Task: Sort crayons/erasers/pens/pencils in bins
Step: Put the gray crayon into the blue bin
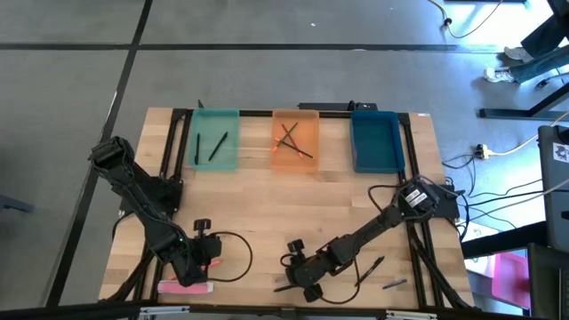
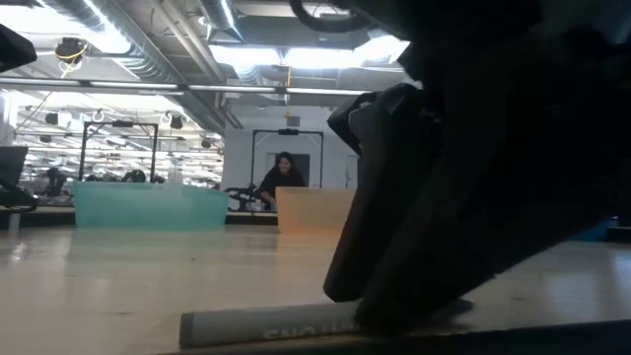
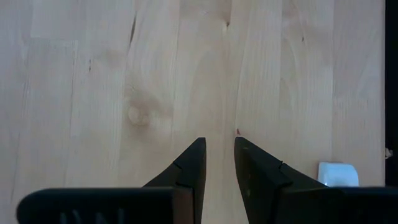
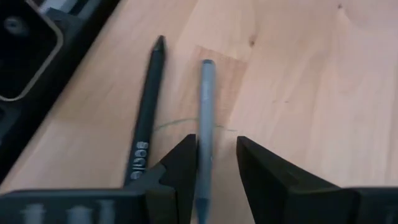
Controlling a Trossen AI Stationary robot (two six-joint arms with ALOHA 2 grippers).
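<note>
Closing squarely on the grey pen is what this step needs, I judge: it lies between my right gripper fingers, jaws apart around it and not yet clamped, so I should centre on it and keep clear of the black pen just beside it. My right arm reaches low across the wooden table to its near edge, wrist pitched down. My left gripper hovers, fingers a little apart on nothing, above bare wood by the pink eraser. The teal bin, orange bin and blue bin sit along the far edge
</note>
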